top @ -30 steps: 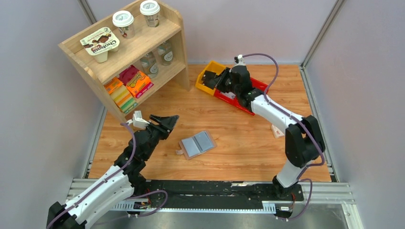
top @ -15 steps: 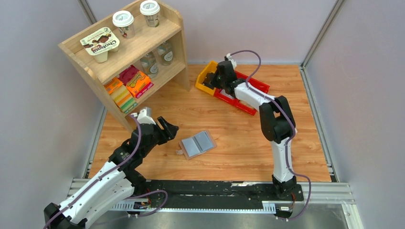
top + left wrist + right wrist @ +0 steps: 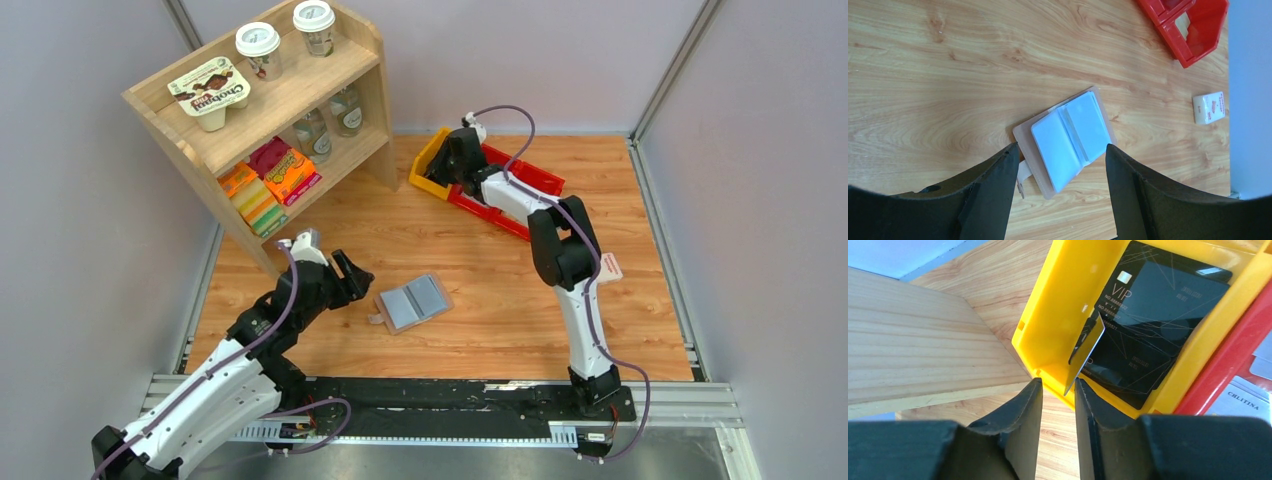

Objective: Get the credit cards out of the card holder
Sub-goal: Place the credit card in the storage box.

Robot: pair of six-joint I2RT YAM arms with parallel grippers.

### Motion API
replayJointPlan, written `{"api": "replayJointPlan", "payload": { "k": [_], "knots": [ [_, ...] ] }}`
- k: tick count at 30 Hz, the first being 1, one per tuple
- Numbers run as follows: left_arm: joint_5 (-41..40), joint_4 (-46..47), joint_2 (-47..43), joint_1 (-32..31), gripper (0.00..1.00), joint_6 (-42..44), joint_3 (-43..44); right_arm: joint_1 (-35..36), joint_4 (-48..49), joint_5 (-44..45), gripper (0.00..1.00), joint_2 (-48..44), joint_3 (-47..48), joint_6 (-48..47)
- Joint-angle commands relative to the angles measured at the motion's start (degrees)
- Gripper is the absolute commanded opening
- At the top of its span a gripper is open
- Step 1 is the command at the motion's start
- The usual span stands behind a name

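The card holder [image 3: 413, 303] lies open and flat on the wooden table, two pale blue panels on a beige cover with a small tab [image 3: 1023, 177]. My left gripper [image 3: 350, 275] hovers open just left of it, and the holder [image 3: 1070, 132] shows between its spread fingers. My right gripper [image 3: 1058, 382] is at the yellow bin [image 3: 1068, 290], jaws slightly apart. A thin card [image 3: 1085, 352] stands tilted on edge just beyond its fingertips, over black credit cards [image 3: 1148, 315] lying in that bin. Pale cards [image 3: 1248, 390] lie in the red bin [image 3: 1228, 365].
The yellow bin [image 3: 432, 165] and red bin [image 3: 520, 185] sit at the back of the table. A wooden shelf [image 3: 270, 120] with cups, jars and boxes stands at the back left. A pink-white packet [image 3: 608, 265] lies at the right.
The right arm has come down at the yellow bin, and its jaws have parted off the card. The left gripper has come down closer to the holder.
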Motion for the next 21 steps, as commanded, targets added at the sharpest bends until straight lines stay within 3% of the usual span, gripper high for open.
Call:
{"api": "replayJointPlan", "payload": {
  "k": [1, 5, 11, 18, 21],
  "knots": [
    [2.27, 0.92, 0.76, -0.09, 0.72, 0.71, 1.87, -0.31, -1.50, 3.80, 0.37, -4.82, 0.15, -2.86],
    [3.85, 1.36, 1.64, -0.09, 0.72, 0.27, 2.05, -0.13, -4.49, 6.08, 0.47, -9.22, -2.31, -4.97],
    [6.84, 2.68, 4.27, -0.09, 0.72, -0.70, 3.01, 0.22, -6.60, 6.80, 0.52, -18.70, -9.08, -8.57],
    [16.05, 9.70, 15.68, -0.09, 0.70, 0.27, 6.53, 1.45, -10.38, -4.26, 0.52, -30.39, -19.96, -10.86],
    [20.19, 11.72, 22.88, -0.09, 0.63, 0.45, 9.34, 3.55, -12.13, -7.09, 0.51, -34.88, -25.95, -12.00]
  ]
}}
